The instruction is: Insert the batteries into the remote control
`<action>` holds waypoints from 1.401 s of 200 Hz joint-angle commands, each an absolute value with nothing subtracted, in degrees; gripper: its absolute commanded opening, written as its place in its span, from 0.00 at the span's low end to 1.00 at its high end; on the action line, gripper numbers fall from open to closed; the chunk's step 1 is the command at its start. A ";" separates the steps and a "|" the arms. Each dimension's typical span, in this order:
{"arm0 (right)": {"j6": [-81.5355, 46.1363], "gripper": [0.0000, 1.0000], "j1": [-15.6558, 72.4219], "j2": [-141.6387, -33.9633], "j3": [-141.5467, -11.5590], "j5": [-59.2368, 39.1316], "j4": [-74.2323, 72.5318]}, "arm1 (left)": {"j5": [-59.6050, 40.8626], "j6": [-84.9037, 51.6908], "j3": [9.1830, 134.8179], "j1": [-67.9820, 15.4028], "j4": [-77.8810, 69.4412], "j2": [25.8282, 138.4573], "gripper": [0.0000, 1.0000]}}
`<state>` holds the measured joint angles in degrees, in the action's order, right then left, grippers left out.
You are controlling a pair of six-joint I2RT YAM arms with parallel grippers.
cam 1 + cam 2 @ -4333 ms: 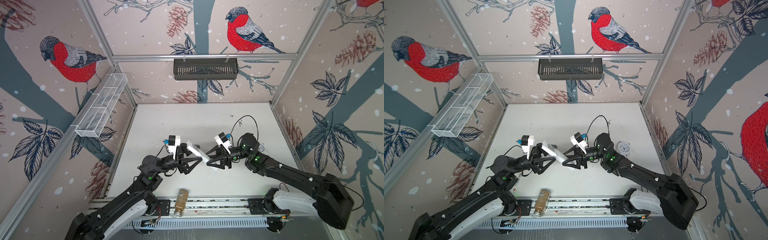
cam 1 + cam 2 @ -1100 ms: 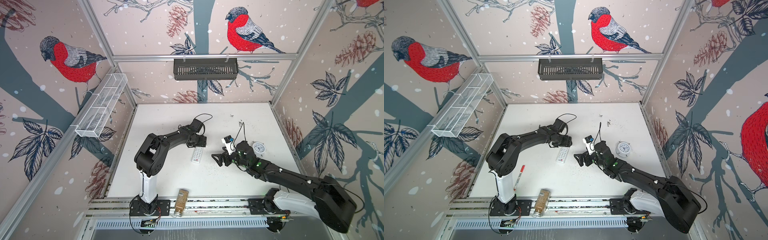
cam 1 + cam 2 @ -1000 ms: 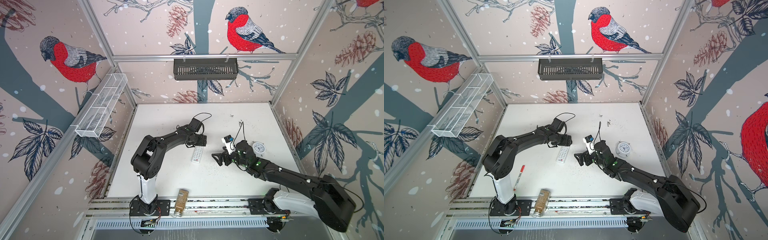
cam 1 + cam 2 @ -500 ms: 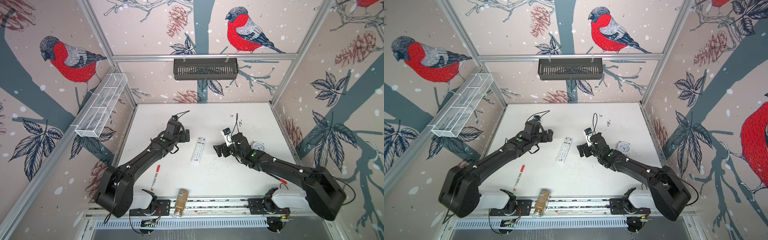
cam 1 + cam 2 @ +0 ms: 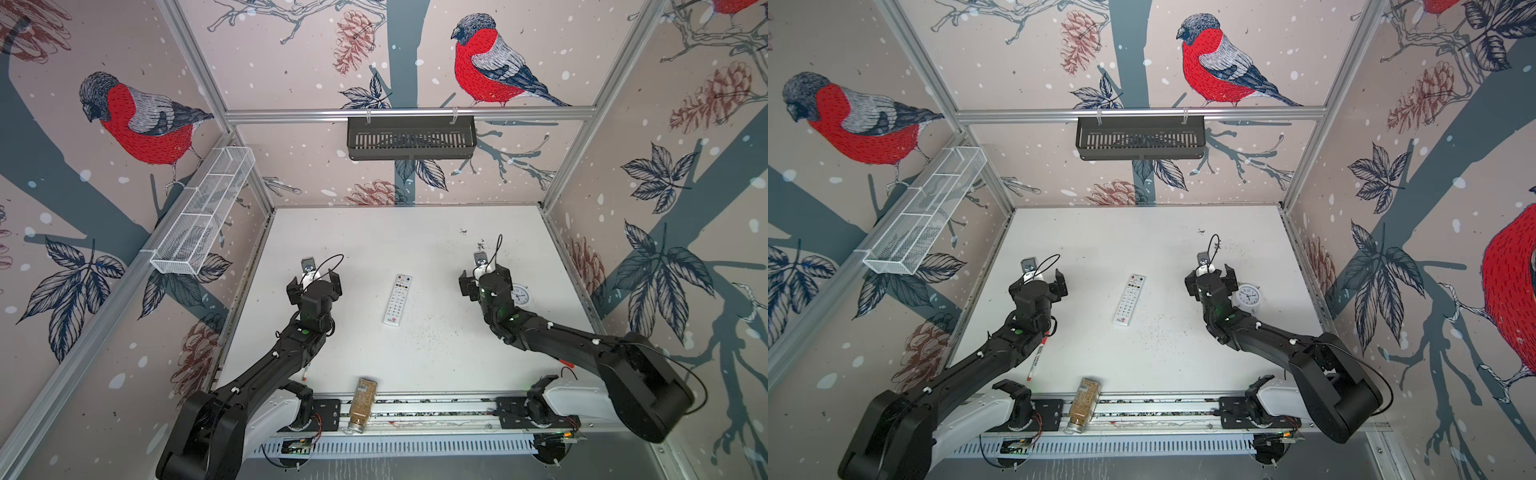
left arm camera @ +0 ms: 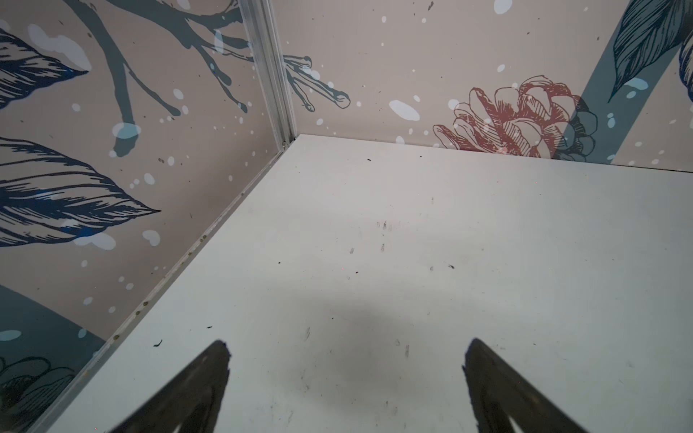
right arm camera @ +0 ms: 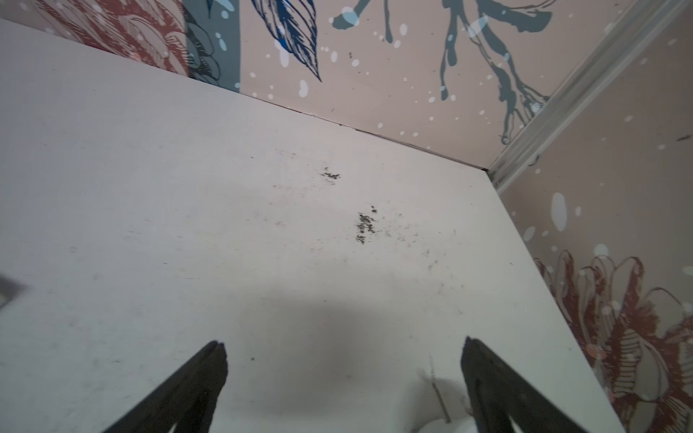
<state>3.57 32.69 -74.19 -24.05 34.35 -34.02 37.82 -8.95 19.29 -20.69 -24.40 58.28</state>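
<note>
White table (image 5: 415,237) under bird-print walls: the remote control (image 5: 397,300) lies flat, buttons up, midway between both arms, touched by neither. No batteries show; I'd guess they sit inside, which would suit a finished job. Left fingers (image 6: 195,386) and right fingers (image 7: 191,382) are spread wide over bare table, holding nothing.
</note>
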 commanded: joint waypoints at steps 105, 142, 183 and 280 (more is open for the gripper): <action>12.01 0.99 22.53 -78.25 -16.09 34.19 -67.25 | 36.82 3.14 1.95 -16.35 -74.19 69.14 0.97; 9.72 0.99 22.57 -79.14 -15.65 37.67 -63.96 | 32.58 4.59 2.35 -14.64 -78.45 72.69 0.97; 9.25 1.00 19.00 -81.73 -11.18 36.19 -75.20 | 30.58 2.20 5.56 -11.47 -74.43 74.35 0.97; -3.98 0.99 5.00 -86.96 -10.84 20.83 -75.59 | 16.36 -4.86 7.40 -0.70 -82.19 85.58 0.97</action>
<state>-1.26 5.45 -84.53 -11.16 25.34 -70.89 23.11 -3.49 8.58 -1.32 -73.10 80.18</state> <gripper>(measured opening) 0.995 0.973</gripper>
